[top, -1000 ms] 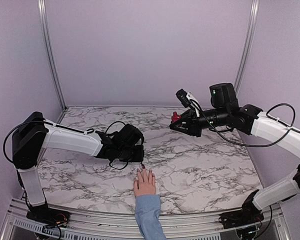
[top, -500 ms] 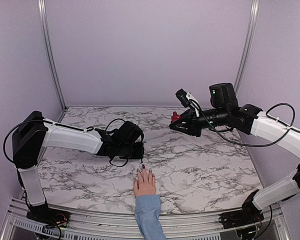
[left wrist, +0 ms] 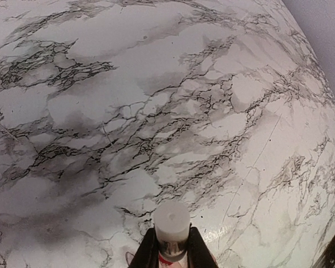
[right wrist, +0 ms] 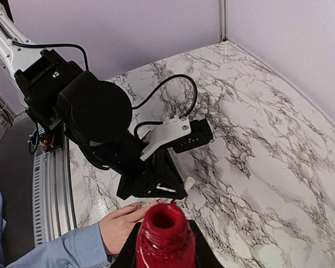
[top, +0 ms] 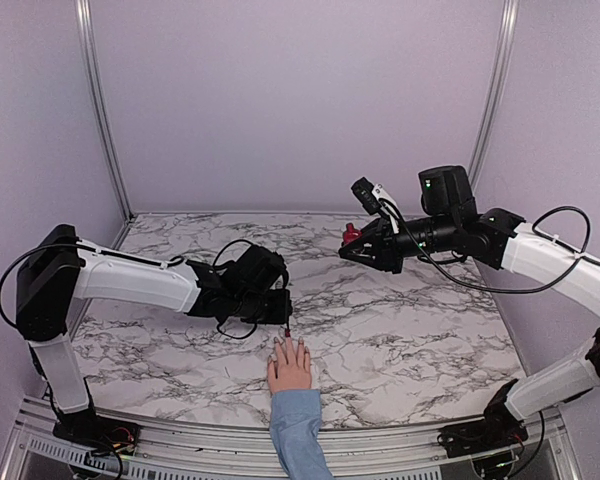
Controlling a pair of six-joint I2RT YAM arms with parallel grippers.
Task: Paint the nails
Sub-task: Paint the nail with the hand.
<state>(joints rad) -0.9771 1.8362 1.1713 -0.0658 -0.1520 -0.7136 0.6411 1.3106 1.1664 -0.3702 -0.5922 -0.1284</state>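
A pale pink hand (top: 290,366) in a light blue sleeve (top: 298,432) lies flat at the table's near edge. Its nails (right wrist: 135,204) show at the fingertips, too small to tell their colour. My left gripper (top: 281,312) is shut on the white cap (left wrist: 172,222), gripped between black fingers (left wrist: 147,251). The cap's thin brush (top: 287,330) reaches down to the fingertips. My right gripper (top: 352,246) hovers high at the back right, shut on the open dark red polish bottle (right wrist: 164,234). In the right wrist view the left gripper (right wrist: 156,187) stands right over the fingers of the hand (right wrist: 120,226).
The marble tabletop (top: 410,320) is enclosed by lilac walls and a metal rail (top: 180,440) along the near edge. The left arm's cable (top: 230,250) loops above its wrist.
The left arm has shifted slightly, its gripper staying over the fingertips with the brush. The right arm and the hand have not moved.
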